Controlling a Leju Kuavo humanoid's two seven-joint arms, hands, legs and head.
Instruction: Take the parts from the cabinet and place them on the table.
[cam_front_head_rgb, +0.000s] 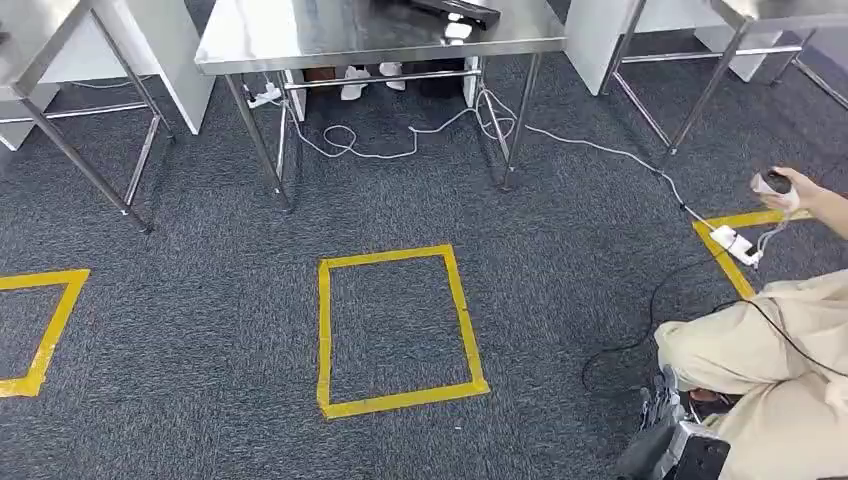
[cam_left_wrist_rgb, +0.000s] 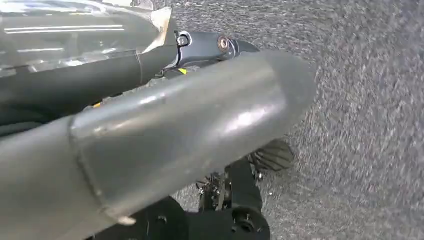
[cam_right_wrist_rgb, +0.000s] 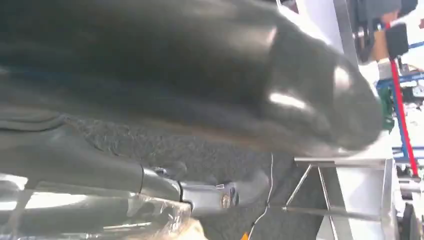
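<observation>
Your head view looks down on grey carpet (cam_front_head_rgb: 200, 330), the largest thing here. At twelve o'clock stands a stainless steel table (cam_front_head_rgb: 330, 35), with more steel tables at ten and two o'clock. Dead centre on the floor is a yellow tape rectangle (cam_front_head_rgb: 325, 340), and a second tape mark sits at nine o'clock. A person in beige clothing (cam_front_head_rgb: 780, 370) crouches at four o'clock, their hand (cam_front_head_rgb: 795, 190) holding a small controller at three o'clock. A white cable (cam_front_head_rgb: 420, 135) trails under the table toward a power strip (cam_front_head_rgb: 738, 245).

Your left hand (cam_left_wrist_rgb: 165, 135) and right hand (cam_right_wrist_rgb: 225, 75) appear as blurred grey covers; I cannot tell how their fingers lie.

No cabinet or parts are visible, and I judge the task barely begun: you have yet to reach the cabinet, take the parts and carry them to a table.
</observation>
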